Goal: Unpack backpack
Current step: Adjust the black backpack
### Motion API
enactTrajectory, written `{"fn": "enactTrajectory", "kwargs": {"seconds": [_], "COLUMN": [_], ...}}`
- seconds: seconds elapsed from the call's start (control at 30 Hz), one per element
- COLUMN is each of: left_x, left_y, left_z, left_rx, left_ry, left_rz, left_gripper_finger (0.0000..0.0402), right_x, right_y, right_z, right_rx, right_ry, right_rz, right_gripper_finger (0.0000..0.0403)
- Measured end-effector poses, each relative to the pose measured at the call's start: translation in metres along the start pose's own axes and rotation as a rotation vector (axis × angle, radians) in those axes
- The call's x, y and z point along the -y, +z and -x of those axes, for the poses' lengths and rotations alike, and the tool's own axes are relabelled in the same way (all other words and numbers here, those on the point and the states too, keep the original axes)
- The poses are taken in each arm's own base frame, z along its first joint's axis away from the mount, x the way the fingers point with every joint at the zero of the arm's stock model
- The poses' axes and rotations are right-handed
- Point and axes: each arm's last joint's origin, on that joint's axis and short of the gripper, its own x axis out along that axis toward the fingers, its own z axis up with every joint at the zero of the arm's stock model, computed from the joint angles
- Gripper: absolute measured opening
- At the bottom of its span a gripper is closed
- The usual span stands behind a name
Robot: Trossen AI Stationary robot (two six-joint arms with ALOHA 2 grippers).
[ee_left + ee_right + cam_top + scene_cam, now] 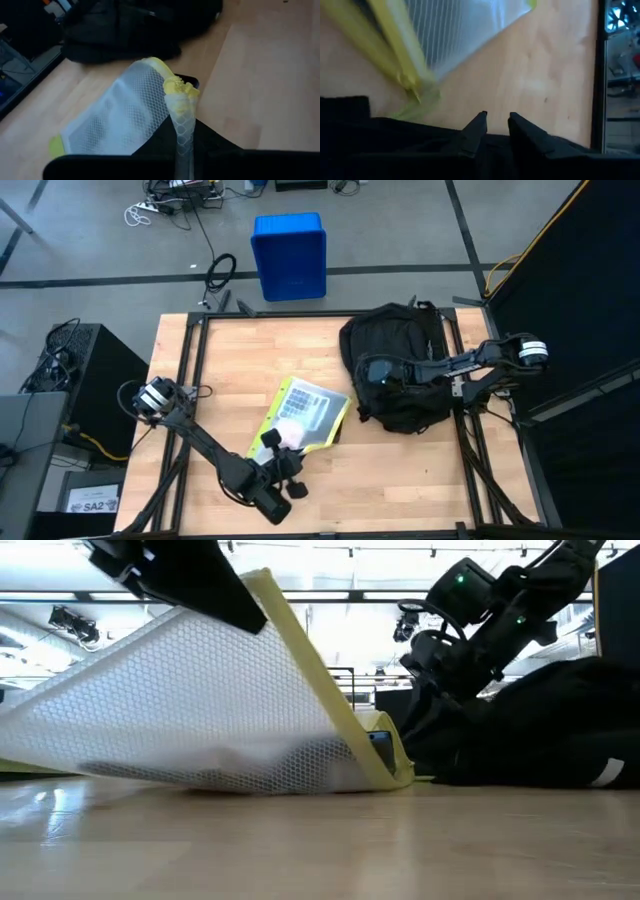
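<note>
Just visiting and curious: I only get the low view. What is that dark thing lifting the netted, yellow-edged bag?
Observer: The left arm's end effector, pinching the mesh pouch by one edge.
Operator: And the black heap beside it?
Observer: A backpack lying on the table's right side. The right end effector is at its end nearest the pouch.
Operator: Anything beyond the table?
Observer: A blue bin on the floor past the far edge.

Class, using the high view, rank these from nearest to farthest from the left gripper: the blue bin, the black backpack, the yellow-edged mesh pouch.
1. Mesh pouch: mid-table, pinched at its near corner by the left gripper.
2. Backpack: on the table's right side, where the right gripper rests.
3. Blue bin: on the floor beyond the table's far edge.
</note>
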Motion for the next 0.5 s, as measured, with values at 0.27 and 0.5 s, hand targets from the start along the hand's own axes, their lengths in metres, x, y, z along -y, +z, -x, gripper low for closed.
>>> {"fn": "enactTrajectory", "kwargs": {"seconds": [0.27,0.5], "left_x": [-0.003,-0.003], "left_y": [-0.013,-0.016], "left_z": [0.006,0.008], "left_rx": [-0.025,-0.041], "left_ry": [0.013,0.007], "left_rz": [0.024,0.024], "left_gripper_finger": [0.0,0.0], "right_x": [-0.012,-0.019], "right_y": [-0.016,-0.007], "right_z": [-0.007,-0.009], "right_rx": [-0.118,-0.071], "right_ry": [0.157,0.135], "right_rz": [-0.05,0.017], "right_gripper_finger": [0.0117,0.014]}}
